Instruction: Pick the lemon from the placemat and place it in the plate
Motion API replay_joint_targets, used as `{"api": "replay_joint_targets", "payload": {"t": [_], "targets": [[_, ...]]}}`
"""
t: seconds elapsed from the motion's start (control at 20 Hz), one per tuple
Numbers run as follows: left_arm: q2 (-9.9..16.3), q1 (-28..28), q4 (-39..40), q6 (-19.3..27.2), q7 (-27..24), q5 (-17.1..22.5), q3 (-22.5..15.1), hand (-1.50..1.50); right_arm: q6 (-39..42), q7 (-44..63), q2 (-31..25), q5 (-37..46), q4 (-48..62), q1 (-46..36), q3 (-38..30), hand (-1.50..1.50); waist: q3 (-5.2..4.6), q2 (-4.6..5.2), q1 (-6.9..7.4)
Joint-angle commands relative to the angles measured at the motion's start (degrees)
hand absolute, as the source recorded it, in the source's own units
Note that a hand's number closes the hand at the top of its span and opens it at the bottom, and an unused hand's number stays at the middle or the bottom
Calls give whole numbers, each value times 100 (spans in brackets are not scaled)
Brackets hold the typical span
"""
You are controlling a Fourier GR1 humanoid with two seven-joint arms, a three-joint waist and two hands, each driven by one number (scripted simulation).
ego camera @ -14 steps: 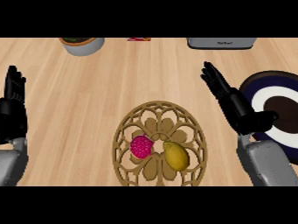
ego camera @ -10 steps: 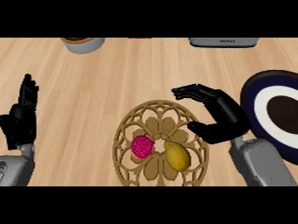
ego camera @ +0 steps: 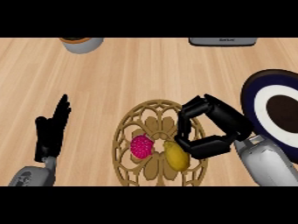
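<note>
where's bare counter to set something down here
Bare wood runs between the grey cup up top and the placemat, and between the resting left hand and that mat. Crowded: right hand beside the lemon, raspberry-like fruit, beside plate.

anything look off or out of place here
Nothing stands out. The lemon and a pink fruit lie side by side on the round placemat, the plate sits flat to its right, nothing spilled or tipped. The right robot hand curls beside the lemon; the left robot hand rests open at the left.
</note>
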Motion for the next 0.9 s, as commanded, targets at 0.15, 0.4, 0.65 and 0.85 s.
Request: {"api": "replay_joint_targets", "payload": {"t": [0.15,0.4,0.65,0.85], "targets": [[-63,-86,-298,22,591,-85,-233,0,1382,-1697,339,-1204,1325,660,28,-150,19,88,134],[-63,-5,-395,9,769,-137,-272,0,1367,-2627,-506,683,1262,211,626,-150,6,41,82],[-83,315,-899,72,961,-164,-369,0,604,-2413,-1017,1538,935,-330,547,-150,1,14,71],[-34,435,-807,4,774,-177,-226,0,853,-1770,-1088,1872,567,-719,679,-150,-7,17,29]]}}
